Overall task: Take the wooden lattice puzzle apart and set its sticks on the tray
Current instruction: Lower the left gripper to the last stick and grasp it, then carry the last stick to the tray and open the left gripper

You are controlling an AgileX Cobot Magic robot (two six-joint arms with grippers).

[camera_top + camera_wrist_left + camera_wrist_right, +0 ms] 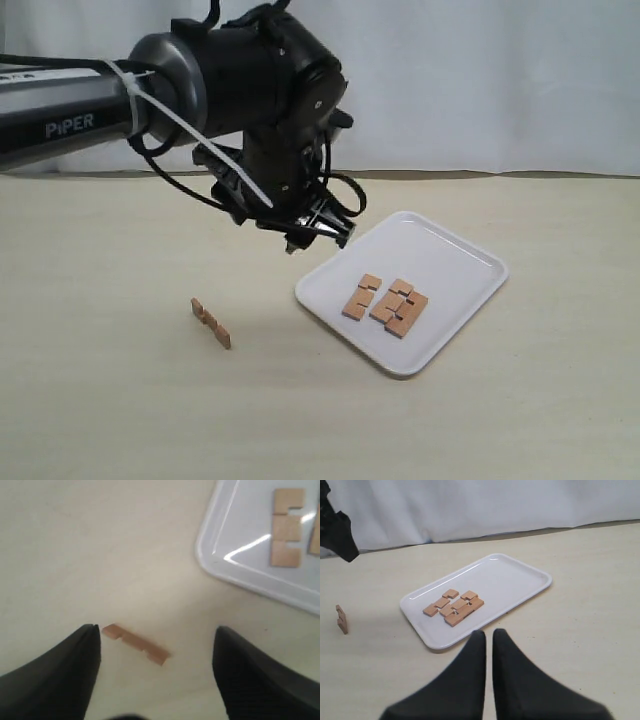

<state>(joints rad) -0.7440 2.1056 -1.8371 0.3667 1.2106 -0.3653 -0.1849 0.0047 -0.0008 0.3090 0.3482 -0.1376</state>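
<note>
We see three flat, notched light-wood sticks (388, 300) lying on the glossy white round-cornered tray (450, 262). A fourth stick (211, 323) stands on edge on the matte beige table (100, 400), well apart. The left gripper (318, 232) hovers between them, black fingers spread, empty. Only the right wrist view shows the right gripper (488, 632), fingers nearly closed. The left wrist view crops the tray, blurry.
</note>
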